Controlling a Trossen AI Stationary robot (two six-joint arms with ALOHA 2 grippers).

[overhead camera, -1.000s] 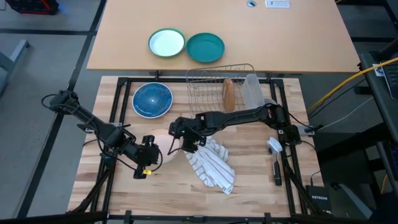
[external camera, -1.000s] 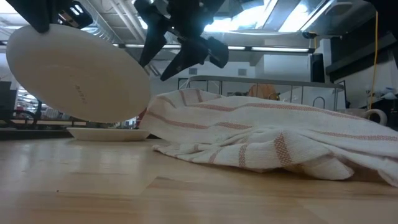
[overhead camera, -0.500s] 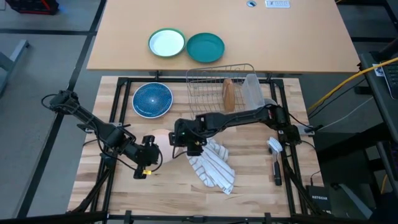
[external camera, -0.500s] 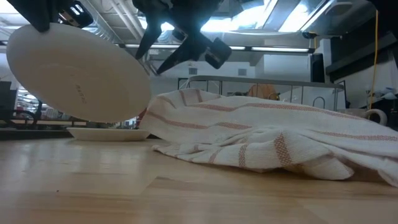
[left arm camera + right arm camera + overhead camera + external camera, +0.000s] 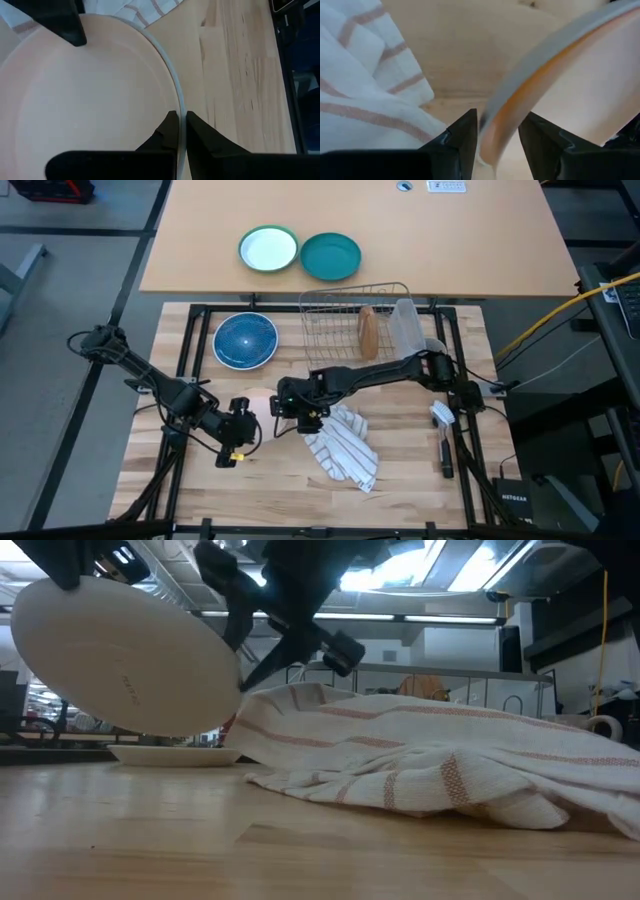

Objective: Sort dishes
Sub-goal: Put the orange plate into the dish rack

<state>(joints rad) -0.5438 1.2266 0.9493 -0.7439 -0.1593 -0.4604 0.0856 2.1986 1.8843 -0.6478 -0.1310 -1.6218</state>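
Observation:
A pale white plate is tilted in the air over the table's middle, held by my left gripper, which is shut on its rim. My right gripper is open beside the plate's right edge. Its fingers stand on either side of the rim; whether they touch it I cannot tell. The dark blue plate lies flat on the table behind. The tan-brown plate stands on edge in the wire rack. My left gripper pinches the white plate's rim between its two fingers, one on the inner face and one on the underside. It comes from the table's left side. The plate is lifted clear and tilted.
A striped towel lies crumpled right of the plate, close under my right gripper. A brush lies near the right edge. A teal plate and a green-rimmed white plate sit on the far table.
My right gripper has moved down and toward the table's left, up to the white plate's right rim, and its open fingers now straddle that rim. The plate and my left gripper have kept still.

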